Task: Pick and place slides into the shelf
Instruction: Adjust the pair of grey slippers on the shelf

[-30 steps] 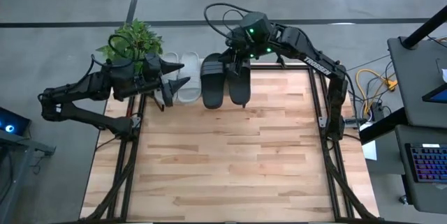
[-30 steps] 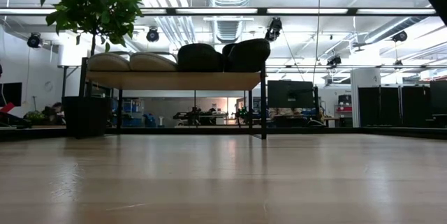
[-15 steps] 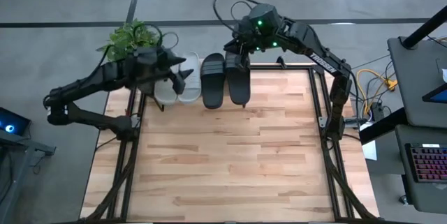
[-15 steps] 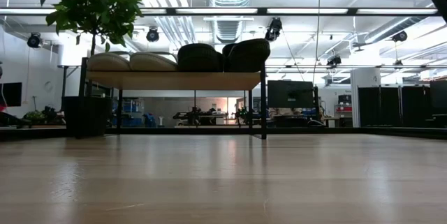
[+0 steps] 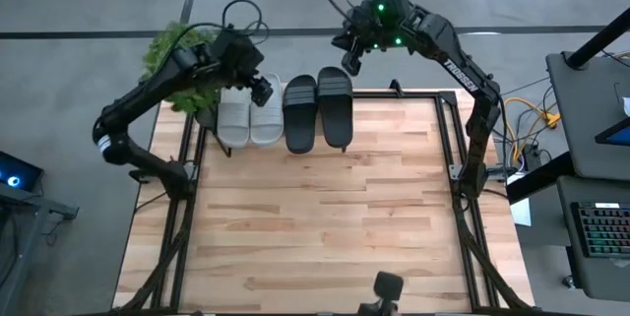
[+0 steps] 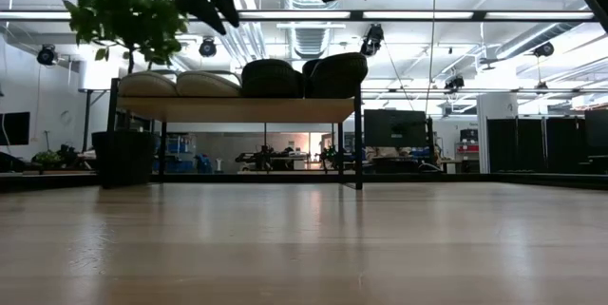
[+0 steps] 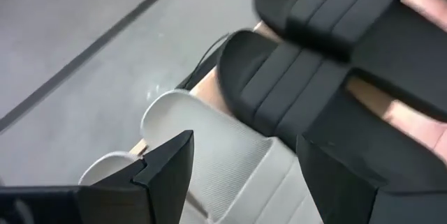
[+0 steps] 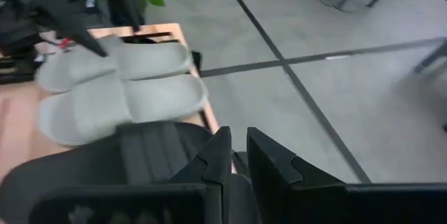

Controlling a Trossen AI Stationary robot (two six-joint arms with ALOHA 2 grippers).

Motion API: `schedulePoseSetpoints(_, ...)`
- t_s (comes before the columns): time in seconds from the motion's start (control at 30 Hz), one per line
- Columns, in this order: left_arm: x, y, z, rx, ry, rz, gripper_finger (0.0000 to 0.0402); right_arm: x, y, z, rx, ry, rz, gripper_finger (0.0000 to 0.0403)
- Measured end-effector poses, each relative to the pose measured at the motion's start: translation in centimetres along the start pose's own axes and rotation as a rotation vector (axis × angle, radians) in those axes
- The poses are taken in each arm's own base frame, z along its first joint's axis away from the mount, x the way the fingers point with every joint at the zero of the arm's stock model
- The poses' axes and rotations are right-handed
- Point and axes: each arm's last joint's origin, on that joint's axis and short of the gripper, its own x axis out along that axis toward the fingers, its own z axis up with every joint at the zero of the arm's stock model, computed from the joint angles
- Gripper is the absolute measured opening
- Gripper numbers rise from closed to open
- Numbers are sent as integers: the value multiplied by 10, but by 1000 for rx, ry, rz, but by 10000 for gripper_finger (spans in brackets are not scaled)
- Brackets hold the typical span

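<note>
Two light grey slides (image 5: 251,119) and two black slides (image 5: 318,111) lie side by side, soles down, on the shelf (image 6: 237,109) at the table's far edge. In the low view all the slides (image 6: 256,78) show as a row on its top board. My left gripper (image 5: 260,90) (image 7: 244,140) hangs open above the far ends of the grey slides (image 7: 209,161), touching nothing. My right gripper (image 5: 349,60) (image 8: 237,133) is shut and empty, up in the air just beyond the far end of the black slides (image 8: 105,165).
A potted plant (image 5: 182,55) (image 6: 128,10) stands at the shelf's left end, close to my left arm. The wooden tabletop (image 5: 315,218) stretches in front of the shelf. A small camera (image 5: 387,291) sits at its near edge. A desk with a keyboard (image 5: 600,227) is off to the right.
My left gripper has swung from beside the grey slides' left toward the table's far edge and a little right, tipping to point more downward, still open. My right gripper has drawn away from above the black slides toward the far right. The slides have kept still.
</note>
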Motion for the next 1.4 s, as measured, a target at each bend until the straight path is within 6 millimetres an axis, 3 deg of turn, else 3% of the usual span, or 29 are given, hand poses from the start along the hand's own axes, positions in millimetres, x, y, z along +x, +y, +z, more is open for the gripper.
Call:
schedulePoseSetpoints(0.17,9,6,13,-10,60,47,238,-2,-12,-4,28,6,-30,38)
schedulePoseSetpoints(0.47,5,3,29,15,20,20,238,-2,-15,-5,33,8,-35,38)
schedulePoseSetpoints(0.67,-12,-2,29,15,-33,-32,238,-2,-15,-5,41,13,-33,38)
schedulePoseSetpoints(0.97,-53,-10,52,47,-200,-72,238,-2,-15,-5,45,12,-34,38)
schedulePoseSetpoints(1.23,-62,-11,74,130,-204,35,238,-2,-15,-5,51,12,-34,38)
schedulePoseSetpoints(1.33,-68,-10,67,142,-201,91,238,-2,-15,-3,9,-16,-12,38)
schedulePoseSetpoints(1.4,-84,-7,65,127,-253,114,238,1,-14,1,-30,-77,66,38)
